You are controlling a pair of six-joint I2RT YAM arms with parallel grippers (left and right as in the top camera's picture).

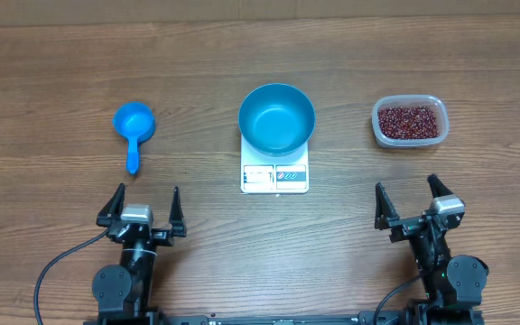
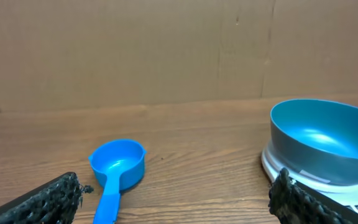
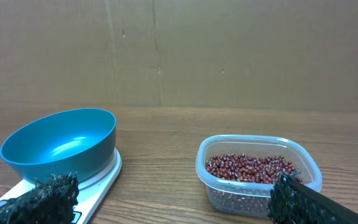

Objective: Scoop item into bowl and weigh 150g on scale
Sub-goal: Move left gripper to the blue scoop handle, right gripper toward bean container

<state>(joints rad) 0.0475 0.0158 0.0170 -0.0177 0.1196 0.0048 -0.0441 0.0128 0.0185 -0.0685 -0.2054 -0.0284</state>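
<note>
From the overhead camera I see a brown wooden table (image 1: 61, 72) with three containers set in a row across it.

In the middle sits the bowl (image 1: 253, 116): large, round, deep and bright blue. It rests squarely on the scale (image 1: 274, 178), a small flat white square. The scale's front edge, with its display window and printed label, shows from under the bowl on the side nearest my arms. The bowl is wider than the scale, and its inside shows only smooth blue plastic with a soft glare.

To the right of the bowl, well apart from it, stands a clear plastic tub (image 1: 378, 128) with rounded corners and an open top. The beans (image 1: 410, 121) are all in this tub. They are small, glossy and dark red-brown, and they cover its floor. In the right wrist view they reach less than halfway up its wall.

To the left of the bowl, also well apart, lies a small blue scoop (image 1: 134, 121). Its cup faces up and its short handle points toward the near side of the table. The cup shows bare blue plastic.

The left gripper (image 1: 147, 193) hovers at the near side, a little short of the scoop's handle. Its jaws are spread wide and grip nothing. The right gripper (image 1: 406, 185) hovers at the near side in front of the tub, its jaws likewise spread wide and gripping nothing.
</note>
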